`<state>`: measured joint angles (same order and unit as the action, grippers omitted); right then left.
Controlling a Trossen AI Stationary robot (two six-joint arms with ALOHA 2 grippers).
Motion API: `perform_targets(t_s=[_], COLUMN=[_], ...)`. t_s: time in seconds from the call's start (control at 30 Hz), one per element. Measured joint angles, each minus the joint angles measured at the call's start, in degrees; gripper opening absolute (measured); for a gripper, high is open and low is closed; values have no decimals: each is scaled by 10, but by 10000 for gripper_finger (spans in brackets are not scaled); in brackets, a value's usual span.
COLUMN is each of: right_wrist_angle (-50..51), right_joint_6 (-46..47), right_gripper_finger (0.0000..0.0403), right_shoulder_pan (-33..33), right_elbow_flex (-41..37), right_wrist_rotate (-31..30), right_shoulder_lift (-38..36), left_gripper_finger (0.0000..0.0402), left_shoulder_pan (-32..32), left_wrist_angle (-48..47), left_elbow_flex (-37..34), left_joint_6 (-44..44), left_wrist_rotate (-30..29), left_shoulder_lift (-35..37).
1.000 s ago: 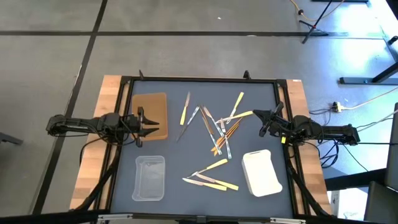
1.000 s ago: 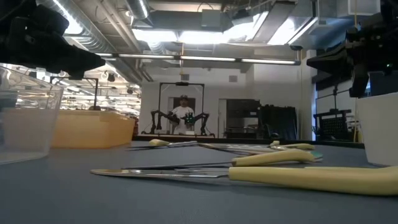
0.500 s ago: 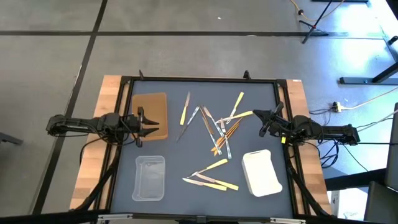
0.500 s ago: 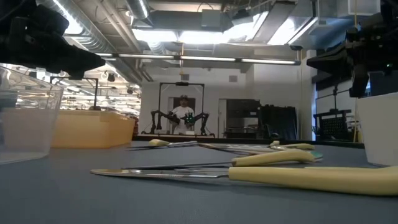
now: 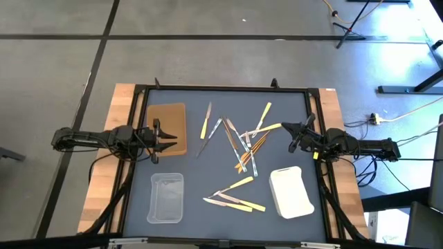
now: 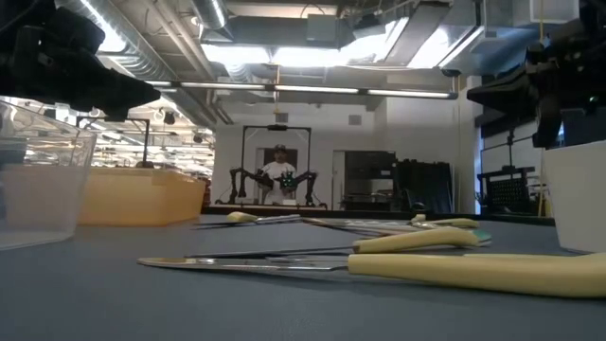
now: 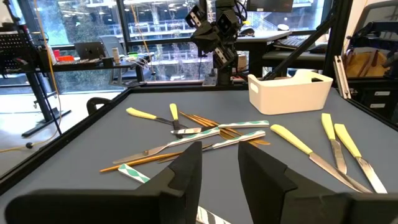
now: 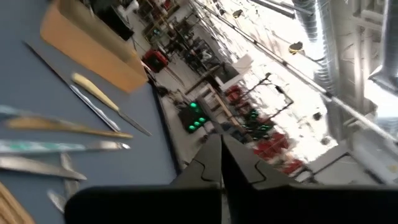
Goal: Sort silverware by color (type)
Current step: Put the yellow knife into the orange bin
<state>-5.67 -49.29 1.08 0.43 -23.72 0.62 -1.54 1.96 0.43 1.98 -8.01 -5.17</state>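
The silverware (image 5: 239, 149) lies scattered mid-table. The left gripper (image 5: 156, 139) hangs open over the brown tray (image 5: 172, 122); the right gripper (image 5: 299, 133) looks closed, empty.

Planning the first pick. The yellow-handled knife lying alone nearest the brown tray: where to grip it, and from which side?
Grip the yellow-handled knife mid-handle, coming straight down, jaws across its width. It lies flat, apart from the main pile, and the handle is thicker than the blade. The left gripper, open by the brown tray, is nearer.
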Motion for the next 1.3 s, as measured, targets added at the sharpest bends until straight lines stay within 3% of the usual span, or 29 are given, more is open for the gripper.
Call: perform_targets(t_s=[0.23,0.4,0.87,0.97,1.3], right_wrist_angle=[16,21,23,21,21], right_joint_6=[296,486,534,565,597], right_gripper_finger=[1,1,12,48,250], right_shoulder_pan=[0,0,0,0,0], right_elbow_flex=[0,0,0,0,0], right_wrist_rotate=[37,97,139,134,109], right_shoulder_lift=[0,0,0,0,0], left_gripper_finger=[99,98,98,99,98], left_shoulder_pan=[0,0,0,0,0], left_wrist_angle=[0,0,0,0,0], left_elbow_flex=[0,0,0,0,0], left_joint_6=[0,0,0,0,0], left_wrist_rotate=[0,0,0,0,0], left_shoulder_lift=[0,0,0,0,0])
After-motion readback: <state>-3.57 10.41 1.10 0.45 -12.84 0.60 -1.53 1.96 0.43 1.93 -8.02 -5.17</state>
